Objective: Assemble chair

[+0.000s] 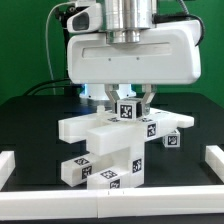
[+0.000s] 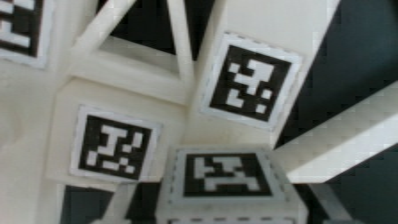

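1. The Panda arm's gripper (image 1: 128, 100) hangs low over the middle of the black table (image 1: 40, 125), its broad white body filling the top of the exterior view.
2. Beneath it sits the chair (image 1: 115, 140), a cluster of matte white blocks stacked at the table's centre, with small black-and-white tags facing the camera.
3. I see the grey fingers (image 1: 146, 100) reaching down on either side of the topmost tagged block (image 1: 127, 109). They bracket it closely and press on it.
4. The wrist view is filled with the chair's parts at close range: white beams and flat white faces carrying three clear tags (image 2: 254, 82).
5. Plain white border rails lie at the table's edges, one on the exterior view's left (image 1: 12, 165) and one on its right (image 1: 214, 162), well apart from the chair.
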### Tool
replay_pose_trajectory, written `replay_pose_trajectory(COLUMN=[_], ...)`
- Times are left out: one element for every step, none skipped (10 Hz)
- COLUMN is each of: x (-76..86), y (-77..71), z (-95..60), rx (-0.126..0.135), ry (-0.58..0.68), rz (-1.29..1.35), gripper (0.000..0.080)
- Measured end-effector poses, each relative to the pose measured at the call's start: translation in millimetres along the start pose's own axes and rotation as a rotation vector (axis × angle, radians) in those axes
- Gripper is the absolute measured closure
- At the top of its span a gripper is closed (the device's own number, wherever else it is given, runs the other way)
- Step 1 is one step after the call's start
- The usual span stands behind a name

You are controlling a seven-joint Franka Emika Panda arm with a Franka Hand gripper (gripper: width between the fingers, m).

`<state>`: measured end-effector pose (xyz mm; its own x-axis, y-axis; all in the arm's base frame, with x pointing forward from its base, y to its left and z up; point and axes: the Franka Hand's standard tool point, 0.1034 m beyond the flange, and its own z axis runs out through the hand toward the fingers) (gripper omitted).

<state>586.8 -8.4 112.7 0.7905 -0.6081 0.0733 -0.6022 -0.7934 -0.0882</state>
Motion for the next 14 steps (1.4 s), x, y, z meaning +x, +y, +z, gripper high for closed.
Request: replay_pose_trajectory(x=[0.4, 0.5, 0.3, 0.2, 0.2, 0.0, -0.9, -3.4, -8.7, -8.9, -7.8, -7.8, -7.3, -7.3], y=[0.6, 0.6, 0.4, 0.4, 0.4, 0.2, 0.0, -1.7, 0.6, 5.1, 5.4, 5.7, 6.2, 3.6], z=[0.0, 0.0, 0.0, 0.1, 0.2, 0.2, -0.2, -0.1, -0.3, -2.9, -1.5, -1.3, -1.5, -3.0], rx=[0.010, 0.014, 0.014, 0.014, 0.014, 0.014, 0.006, -0.001, 0.001, 0.002, -0.001, -0.004, -0.010, -0.035], ry=[-0.005, -0.006, -0.007, -0.007, -0.007, -0.007, -0.016, -0.012, -0.008, -0.003, -0.003, -0.003, -0.002, 0.002], rz=[0.101, 0.113, 0.111, 0.104, 0.085, 0.083, -0.111, -0.248, -0.373, -0.419, -0.491, -0.548, -0.652, -0.863], gripper=[0.0534, 0.0534, 0.0527, 0.0527, 0.0359, 0.0206, 0.0167, 0.0167, 0.0154, 0.0154, 0.0151, 0.0151, 0.0151, 0.0151])
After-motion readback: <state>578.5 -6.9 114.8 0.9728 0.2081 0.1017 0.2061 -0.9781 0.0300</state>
